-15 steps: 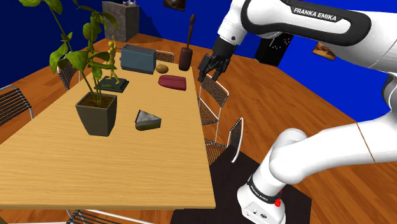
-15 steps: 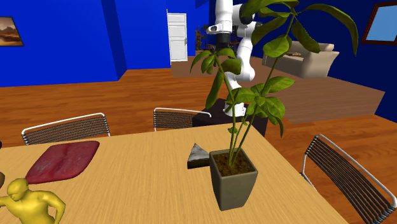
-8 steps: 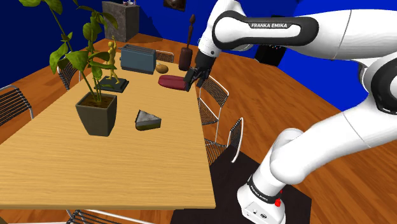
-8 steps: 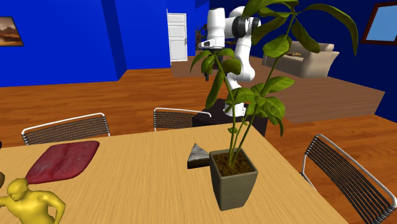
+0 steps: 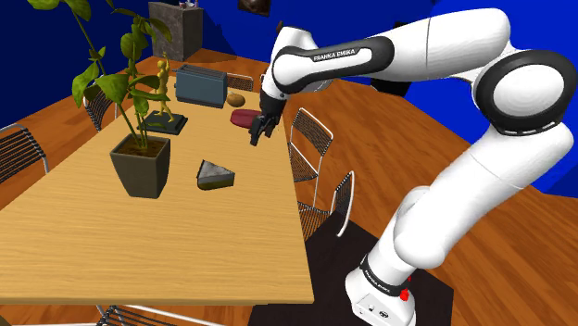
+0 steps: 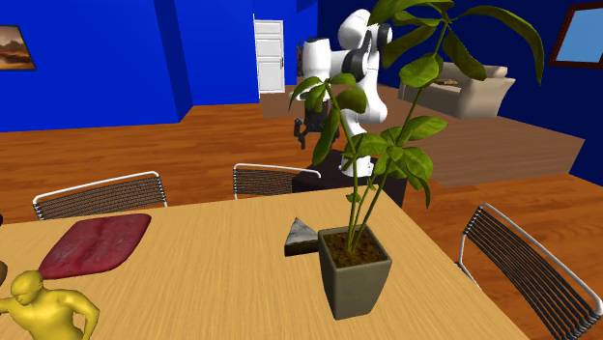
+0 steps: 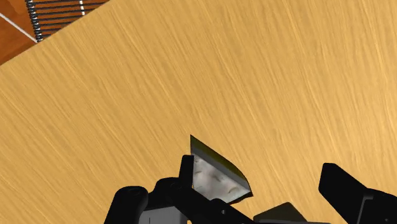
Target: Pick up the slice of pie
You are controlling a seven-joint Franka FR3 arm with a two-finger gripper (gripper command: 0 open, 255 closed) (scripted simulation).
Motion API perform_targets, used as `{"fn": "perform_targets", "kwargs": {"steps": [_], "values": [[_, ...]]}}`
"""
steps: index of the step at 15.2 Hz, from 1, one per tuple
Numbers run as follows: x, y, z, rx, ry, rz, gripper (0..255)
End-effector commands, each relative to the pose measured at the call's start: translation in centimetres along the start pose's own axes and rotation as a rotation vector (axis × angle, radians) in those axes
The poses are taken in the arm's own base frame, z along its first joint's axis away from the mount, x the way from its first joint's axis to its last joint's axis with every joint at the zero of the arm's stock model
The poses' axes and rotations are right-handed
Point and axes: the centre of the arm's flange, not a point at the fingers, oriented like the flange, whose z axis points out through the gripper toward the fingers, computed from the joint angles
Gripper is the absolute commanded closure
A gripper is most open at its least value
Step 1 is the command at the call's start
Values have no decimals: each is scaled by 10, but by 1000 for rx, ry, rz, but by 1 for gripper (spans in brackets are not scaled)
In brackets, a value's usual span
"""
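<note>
Wrist view: the slice of pie (image 7: 215, 173) has its end toward the claw (image 7: 257, 170) hidden behind the claw's body; the black fingers (image 7: 340, 188) are cut off by the lower edge; a wire chair (image 7: 57, 16) is cropped to one corner. Second exterior view: the plant pot (image 6: 356, 275) covers one side of the slice; leaves (image 6: 348, 99) screen part of the arm (image 6: 317, 56); the yellow figurine (image 6: 43, 309) is cut by the bottom edge. Shoulder view: the claw overlaps the dark red mat (image 5: 241, 118); the table (image 5: 213, 241) runs off the left edge.

Gripper (image 5: 258, 132) hangs over table (image 5: 185, 250) at upper centre of frame, apart from pie slice (image 5: 215, 175) lying just right of potted plant (image 5: 141, 165).
</note>
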Motion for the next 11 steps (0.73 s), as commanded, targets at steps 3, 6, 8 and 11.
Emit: {"fn": "perform_targets", "kwargs": {"steps": [3, 6, 8, 11], "values": [[30, 4, 46, -7, -21, -82, 0], [54, 7, 79, -11, -37, -142, 0], [70, 9, 102, -15, -47, -182, 0], [94, 9, 135, -20, -63, -242, 0]]}}
